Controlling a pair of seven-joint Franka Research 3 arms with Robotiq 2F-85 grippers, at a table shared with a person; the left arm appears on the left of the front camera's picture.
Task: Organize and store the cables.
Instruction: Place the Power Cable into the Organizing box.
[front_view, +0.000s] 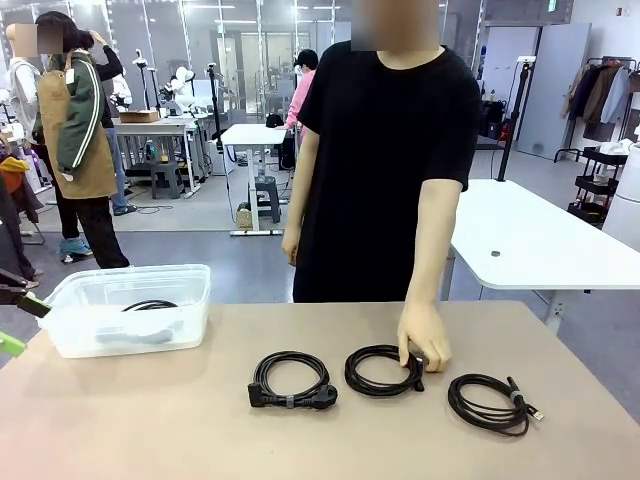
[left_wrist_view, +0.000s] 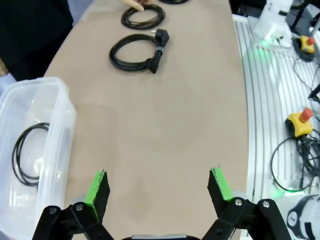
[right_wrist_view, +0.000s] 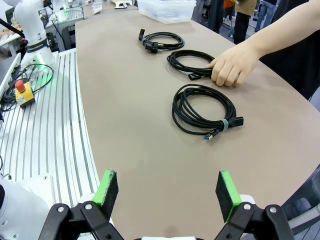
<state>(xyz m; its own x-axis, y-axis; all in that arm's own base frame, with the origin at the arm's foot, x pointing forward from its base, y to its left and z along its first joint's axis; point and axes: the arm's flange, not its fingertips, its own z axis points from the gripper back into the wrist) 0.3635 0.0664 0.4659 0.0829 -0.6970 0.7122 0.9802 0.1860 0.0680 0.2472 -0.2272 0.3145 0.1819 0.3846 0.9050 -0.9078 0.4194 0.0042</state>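
The left gripper (left_wrist_view: 158, 175) hangs over bare tabletop with its two green-padded fingers spread wide and nothing between them; the right gripper (right_wrist_view: 167, 175) is likewise spread and empty above the table's near edge. Four cables are visible, each a black round coil. Three lie in a row on the table (front_view: 200, 430): the plug coil (front_view: 290, 380), bearing a chunky mains plug, towards the robot's left; the middle coil (front_view: 382, 370); and the slim-connector coil (front_view: 490, 402), bound with a grey tie, towards the robot's right. The three lie apart from one another. The person's hand (front_view: 425, 345) rests on the far-right rim of the middle coil. The fourth coil (front_view: 150, 305) lies inside one clear plastic bin (front_view: 130, 290) standing at the table's far left corner. The surface is a matt tan top with a rounded edge, flanked on the robot's side by slotted aluminium plates carrying red-and-yellow stop buttons (left_wrist_view: 300, 122). Beyond the person stand white tables (front_view: 530, 240), a clothes rack and several further people on a grey floor.
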